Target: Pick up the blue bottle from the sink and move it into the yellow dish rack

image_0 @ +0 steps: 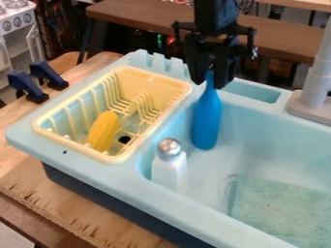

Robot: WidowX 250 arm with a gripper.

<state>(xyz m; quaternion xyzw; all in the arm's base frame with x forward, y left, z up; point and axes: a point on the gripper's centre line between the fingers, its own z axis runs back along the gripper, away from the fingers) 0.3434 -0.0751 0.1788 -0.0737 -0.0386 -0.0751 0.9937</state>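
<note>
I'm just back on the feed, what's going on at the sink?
The black gripper has the blue bottle by its neck, at the rack end of the sink; whether the bottle's base touches down is hard to tell. A white shaker with a silver top stands nearby in the sink, and a yellow corn cob sits in the dish rack.

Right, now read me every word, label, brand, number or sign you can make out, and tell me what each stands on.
There are none that can be read.
Blue bottle, white shaker and light blue sink: no lettering visible.
Toy stove, upper left: any marks around its knobs are too small and blurred to read.
</note>
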